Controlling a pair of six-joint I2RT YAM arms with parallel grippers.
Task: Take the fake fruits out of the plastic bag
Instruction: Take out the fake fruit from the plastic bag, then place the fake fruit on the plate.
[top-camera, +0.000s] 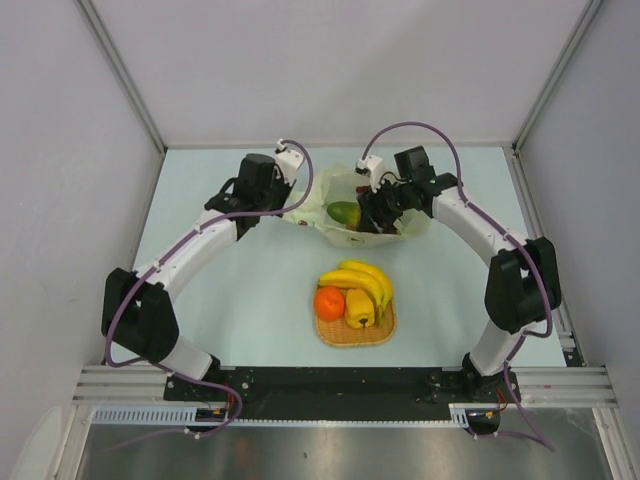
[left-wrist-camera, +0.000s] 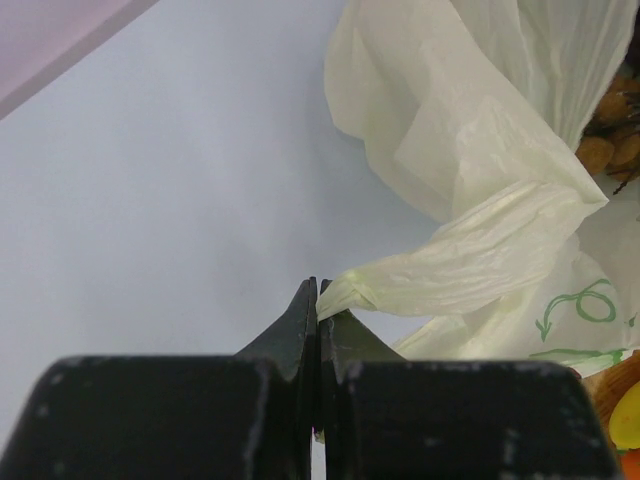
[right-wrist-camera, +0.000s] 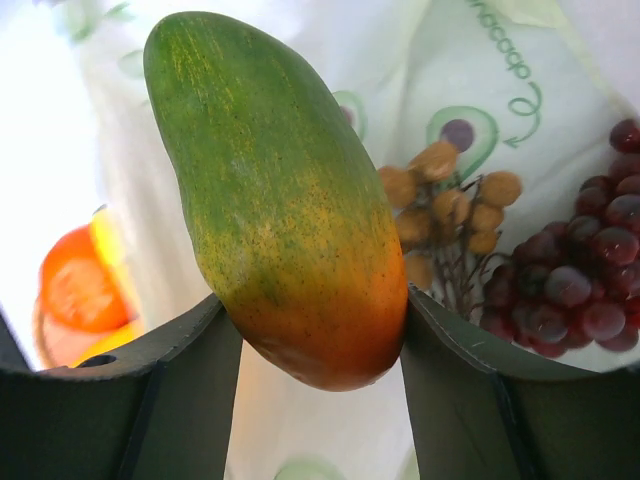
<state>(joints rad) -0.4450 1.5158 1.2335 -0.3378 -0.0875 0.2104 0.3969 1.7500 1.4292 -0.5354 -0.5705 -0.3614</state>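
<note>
The pale yellow-green plastic bag (top-camera: 325, 190) lies at the back of the table, mouth open. My left gripper (left-wrist-camera: 318, 290) is shut on a twisted handle of the bag (left-wrist-camera: 470, 260), at its left edge (top-camera: 292, 208). My right gripper (right-wrist-camera: 313, 298) reaches into the bag and is shut on the red-green mango (right-wrist-camera: 280, 190), which also shows in the top view (top-camera: 343, 212). Dark purple grapes (right-wrist-camera: 580, 270) and a brown nut-like cluster (right-wrist-camera: 450, 210) lie inside the bag behind the mango. The banana bunch (top-camera: 362, 279), orange (top-camera: 329, 302) and yellow pepper-like fruit (top-camera: 360, 308) rest outside it.
Those three fruits sit on a shallow woven tan basket (top-camera: 380, 334) in the middle of the table, in front of the bag. Grey walls close in the table on the left, right and back. Both arm bases stand at the near edge.
</note>
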